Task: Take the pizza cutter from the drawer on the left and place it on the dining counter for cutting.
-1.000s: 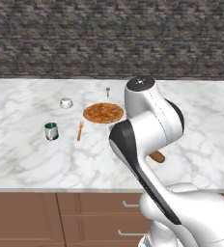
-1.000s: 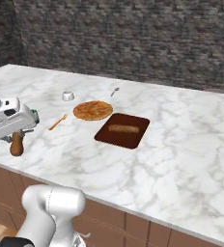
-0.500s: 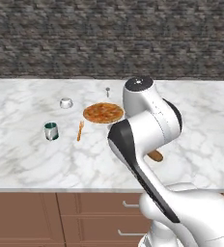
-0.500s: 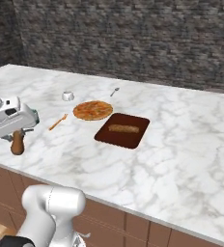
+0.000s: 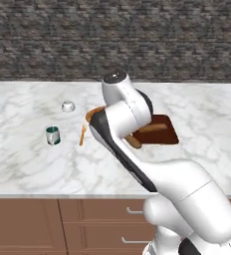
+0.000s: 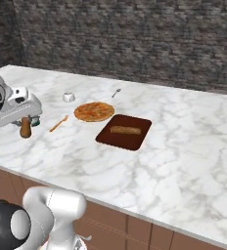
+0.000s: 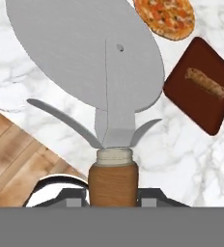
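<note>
Gripper (image 7: 113,193) clamped on pizza cutter (image 7: 97,72) handle, fingertips cut off at hand view's bottom edge.

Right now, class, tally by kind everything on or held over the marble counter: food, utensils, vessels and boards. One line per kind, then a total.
Food: 2, the pizza and the bread loaf
Utensils: 3, the pizza cutter held in the gripper, the orange fork, the small silver spoon
Vessels: 2, the green cup, the white bowl
Boards: 1, the brown board
Total: 8
</note>
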You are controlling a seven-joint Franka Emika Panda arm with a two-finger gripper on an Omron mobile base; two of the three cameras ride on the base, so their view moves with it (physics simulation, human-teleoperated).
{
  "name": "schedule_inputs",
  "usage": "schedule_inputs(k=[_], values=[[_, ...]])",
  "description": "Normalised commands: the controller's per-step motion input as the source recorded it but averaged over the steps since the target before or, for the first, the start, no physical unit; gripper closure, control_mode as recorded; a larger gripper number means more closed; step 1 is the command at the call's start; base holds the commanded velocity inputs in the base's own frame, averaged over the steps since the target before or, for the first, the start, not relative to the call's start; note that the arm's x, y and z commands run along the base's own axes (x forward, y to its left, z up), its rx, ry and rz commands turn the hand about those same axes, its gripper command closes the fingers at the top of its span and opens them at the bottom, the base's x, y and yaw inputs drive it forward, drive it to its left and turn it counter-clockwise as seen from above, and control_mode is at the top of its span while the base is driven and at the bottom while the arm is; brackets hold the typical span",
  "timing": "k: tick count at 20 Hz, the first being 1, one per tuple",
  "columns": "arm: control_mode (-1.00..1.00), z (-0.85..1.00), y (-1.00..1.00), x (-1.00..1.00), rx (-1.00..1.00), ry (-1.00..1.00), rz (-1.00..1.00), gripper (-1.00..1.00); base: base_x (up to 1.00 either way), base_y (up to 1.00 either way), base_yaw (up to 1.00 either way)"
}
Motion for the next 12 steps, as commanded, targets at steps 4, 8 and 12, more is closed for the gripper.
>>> schedule_inputs(k=[4, 8, 12], values=[[-1.00, 0.00, 0.00, 1.00, 0.01, 0.00, -0.26, 1.00, 0.00, 0.00, 0.00], [-1.00, 0.00, 0.00, 0.89, 0.20, 0.00, -0.17, 1.00, 0.00, 0.00, 0.00], [-1.00, -0.06, -0.12, 0.75, 0.26, 0.00, -0.10, 1.00, 0.00, 0.00, 0.00]])
